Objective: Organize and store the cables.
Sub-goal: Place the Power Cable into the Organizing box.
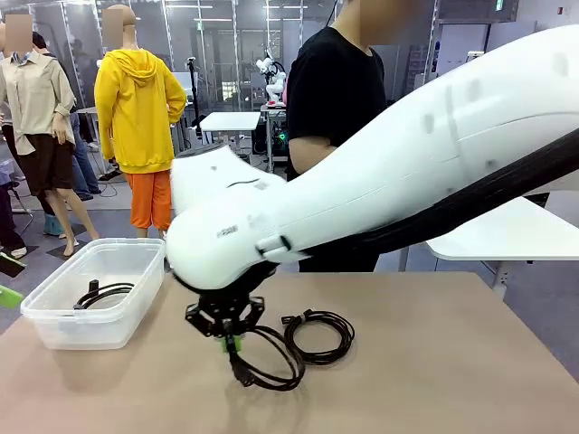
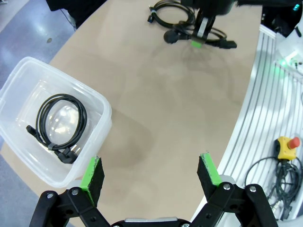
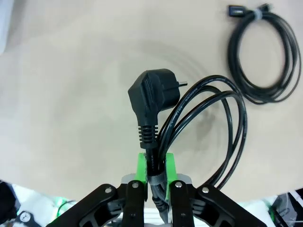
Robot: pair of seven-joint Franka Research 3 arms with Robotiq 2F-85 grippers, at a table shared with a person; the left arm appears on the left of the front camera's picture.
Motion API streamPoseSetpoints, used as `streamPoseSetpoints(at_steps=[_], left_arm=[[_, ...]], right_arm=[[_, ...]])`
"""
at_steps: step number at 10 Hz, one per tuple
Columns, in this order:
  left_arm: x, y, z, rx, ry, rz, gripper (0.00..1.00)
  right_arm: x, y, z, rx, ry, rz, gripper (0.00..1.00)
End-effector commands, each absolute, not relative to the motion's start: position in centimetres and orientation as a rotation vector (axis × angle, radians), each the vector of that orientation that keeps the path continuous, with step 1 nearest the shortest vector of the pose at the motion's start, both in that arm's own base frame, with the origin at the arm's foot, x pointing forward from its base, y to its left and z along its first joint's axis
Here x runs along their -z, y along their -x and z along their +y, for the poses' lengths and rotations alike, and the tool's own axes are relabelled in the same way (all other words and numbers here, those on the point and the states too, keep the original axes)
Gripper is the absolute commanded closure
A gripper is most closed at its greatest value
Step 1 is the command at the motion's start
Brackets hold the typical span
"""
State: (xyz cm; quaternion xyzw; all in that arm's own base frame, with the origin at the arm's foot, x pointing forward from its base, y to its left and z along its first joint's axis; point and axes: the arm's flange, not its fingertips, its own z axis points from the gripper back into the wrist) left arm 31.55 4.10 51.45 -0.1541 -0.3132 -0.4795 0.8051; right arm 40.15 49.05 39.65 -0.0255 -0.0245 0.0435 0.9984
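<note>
At table centre, your right gripper (image 3: 156, 163) is clamped on the thick cable (image 3: 151, 93) below its chunky plug; thin coil (image 3: 233, 59) lies just beside, untouched; one coil (image 2: 81, 120) already sits in the clear bin (image 2: 106, 118); left gripper (image 2: 150, 165) hangs spread wide, empty; step in hand: setting the held cable down on the table; next, release it beside the thin coil.
</note>
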Motion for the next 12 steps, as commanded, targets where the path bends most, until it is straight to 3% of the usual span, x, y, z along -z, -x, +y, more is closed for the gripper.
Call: streamPoseSetpoints(at_steps=[1,6,10,11,12], left_arm=[[-51.4,-31.7,4.2,1.039,0.342,-0.686,0.00],[-51.4,-31.7,4.2,1.039,0.342,-0.686,0.00],[-51.4,-31.6,4.1,1.027,0.330,-0.671,0.00],[-51.5,-30.9,3.3,1.008,0.298,-0.616,0.00],[-51.8,-30.3,2.7,0.992,0.339,-0.613,0.00]], right_arm=[[-37.3,-41.6,50.9,-0.066,0.090,-0.084,0.81],[-32.9,-42.1,49.5,-0.083,0.067,-0.093,0.79],[-34.4,-42.2,48.1,-0.095,0.011,-0.097,0.12],[-35.8,-42.2,46.7,-0.094,-0.024,-0.107,0.00],[-37.6,-42.0,45.1,-0.103,-0.055,-0.106,0.00]])
